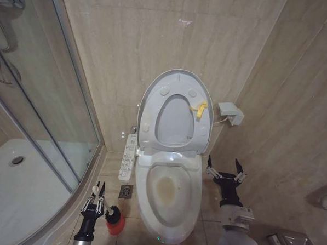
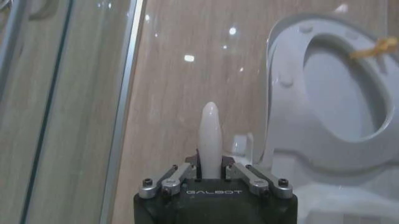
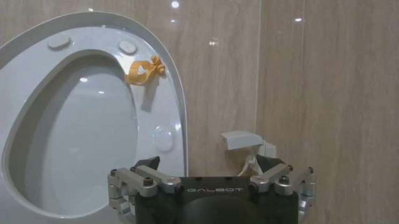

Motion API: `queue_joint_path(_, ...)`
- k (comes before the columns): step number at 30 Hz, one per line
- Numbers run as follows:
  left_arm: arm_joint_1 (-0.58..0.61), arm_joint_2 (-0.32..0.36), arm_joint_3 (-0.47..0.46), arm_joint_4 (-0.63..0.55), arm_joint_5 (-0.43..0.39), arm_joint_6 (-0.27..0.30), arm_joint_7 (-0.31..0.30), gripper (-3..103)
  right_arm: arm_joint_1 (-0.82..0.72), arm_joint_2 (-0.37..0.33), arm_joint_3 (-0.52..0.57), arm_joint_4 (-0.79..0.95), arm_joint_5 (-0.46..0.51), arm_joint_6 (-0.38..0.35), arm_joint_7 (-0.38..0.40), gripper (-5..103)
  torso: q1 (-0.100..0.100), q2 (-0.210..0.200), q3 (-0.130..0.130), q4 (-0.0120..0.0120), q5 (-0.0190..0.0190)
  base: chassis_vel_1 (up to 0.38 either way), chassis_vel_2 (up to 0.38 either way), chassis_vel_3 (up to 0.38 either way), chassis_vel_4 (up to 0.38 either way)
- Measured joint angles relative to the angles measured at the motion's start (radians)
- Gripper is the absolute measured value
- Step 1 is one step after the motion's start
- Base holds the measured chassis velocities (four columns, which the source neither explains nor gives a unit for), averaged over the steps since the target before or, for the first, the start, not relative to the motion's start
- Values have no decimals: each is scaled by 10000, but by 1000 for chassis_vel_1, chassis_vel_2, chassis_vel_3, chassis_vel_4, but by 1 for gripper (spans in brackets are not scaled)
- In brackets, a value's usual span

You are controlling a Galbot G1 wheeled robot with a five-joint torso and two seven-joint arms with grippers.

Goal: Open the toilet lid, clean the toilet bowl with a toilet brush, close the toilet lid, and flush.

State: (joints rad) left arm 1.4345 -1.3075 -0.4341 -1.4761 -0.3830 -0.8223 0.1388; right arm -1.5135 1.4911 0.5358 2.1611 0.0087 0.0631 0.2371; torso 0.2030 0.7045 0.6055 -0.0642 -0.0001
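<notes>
— Lid status?

— Toilet lid [image 1: 178, 82] stands raised against the wall with the seat ring [image 1: 148, 113] up inside it, and a yellow loop tag [image 1: 199, 108] hangs at the ring's edge. The toilet bowl [image 1: 168, 191] lies exposed, its inside stained yellowish.

— And the brush?

— The left gripper [image 1: 99, 189] is low beside the bowl, just above the red cup holder [image 1: 115, 224]. In the left wrist view its fingers [image 2: 184, 173] are closed on the white handle of the toilet brush [image 2: 210, 135], which points straight out between them. The bristle head is hidden from me.

— Right side?

— The right gripper [image 1: 225, 167] hovers on the bowl's other side, jaws spread wide, holding nothing.

— What worries you?

— The handle is thin and smooth. If the grip sits off-centre, I'd expect it to twist or slip once the bristles press the ceramic. Swinging it across, the brush could also clip the bowl's rim or knock the button panel [image 1: 127, 156] alongside.
</notes>
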Motion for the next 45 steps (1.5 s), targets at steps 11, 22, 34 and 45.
queue_joint_path(11, -1191, 7, 265, 2189, 67, 12, 143, 20, 0, 0, 0, 0, 0, 0, 0, 100, 0, 0, 0, 1, 0, 0, 0, 0, 0)
queue_joint_path(22, -1728, -6, 528, 3003, 95, 16, 319, 20, 0, 0, 0, 0, 0, 0, 0, 100, 0, 0, 0, 1, 1, 0, 0, 0, 0)
queue_joint_path(34, -2607, -41, 749, 4338, 24, 19, 636, 20, 0, 0, 0, 0, 0, 0, 0, 100, 0, 0, 0, 2, 1, 0, 0, 0, 0)
queue_joint_path(45, -3458, -137, 979, 5792, 12, 29, 971, 20, 0, 0, 0, 0, 0, 0, 0, 100, 0, 0, 0, 2, 1, 0, 0, 0, 0)
